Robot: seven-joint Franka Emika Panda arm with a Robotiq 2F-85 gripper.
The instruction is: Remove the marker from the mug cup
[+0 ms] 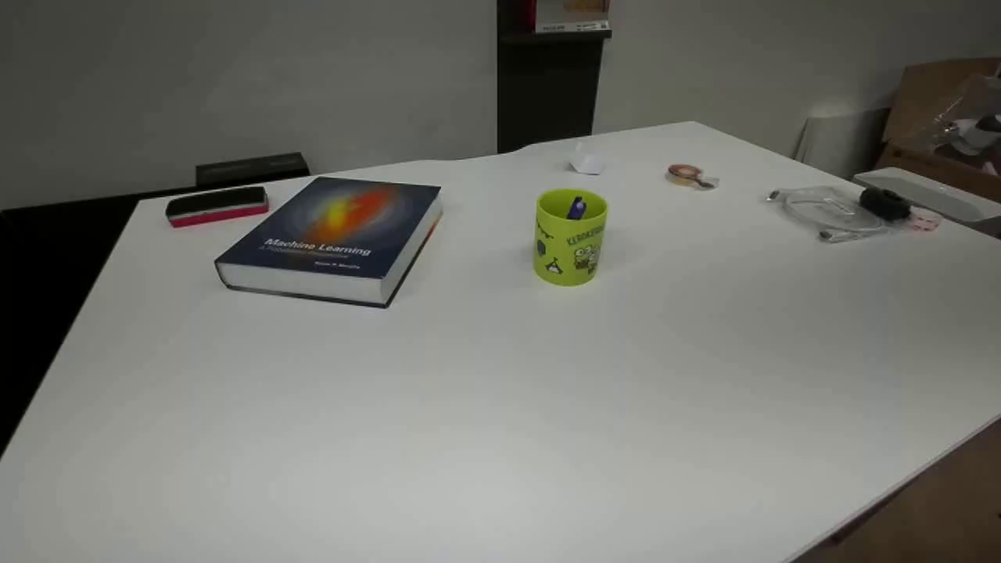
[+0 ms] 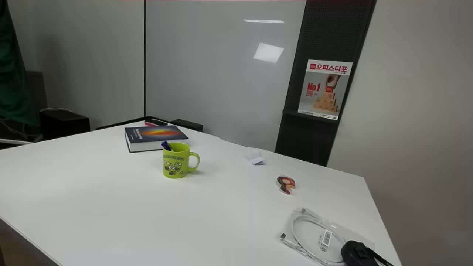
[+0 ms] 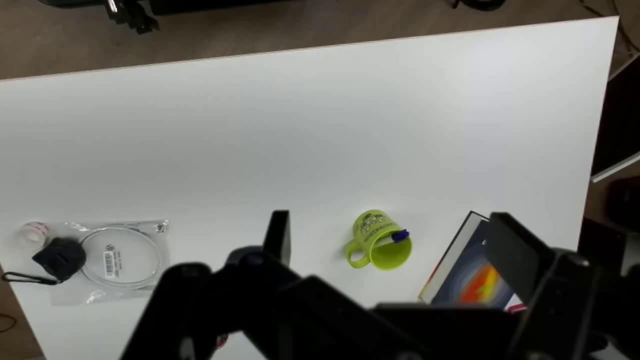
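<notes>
Beyond the worktop [image 1: 469,407], at left, green cloth [image 2: 14,74] shows in an exterior view. Far left on it: a flat bar [image 1: 217,206], black above, red-pink below, whole in an exterior view, partly hidden in an exterior view by the book [image 2: 157,133]. Book thick, lying flat, dark blue with an orange-yellow blaze; in the wrist view only part of it shows past the hand [image 3: 392,242].

Right of the book, apart from it: the mug cup [image 1: 569,238], lime, upright. Its handle [image 2: 194,161] points right in an exterior view; the wrist view has it too. The marker [image 3: 394,237] leans inside the mug cup. The wrist view gives its pale body and blue-purple end; both exterior views show chiefly the dark end. The hand is in the wrist view alone: fingers [image 3: 515,255] wide apart, mug cup and marker seen through the gap.

Farther right, far side: a white object [image 1: 586,162], too small to name. Beyond the far edge, a poster [image 2: 325,89], whole in an exterior view. Next, nearer, a tape roll [image 1: 686,174], orange-brown.

Right end: a bagged cable [image 3: 131,260], coiled, white; its barcode label [image 3: 108,265] is plain in the wrist view. A black object [image 3: 61,258] overlaps it. Just beside, a small pink-and-white roll [image 3: 34,235]. Beyond, in an exterior view: a cardboard box [image 1: 919,102].
</notes>
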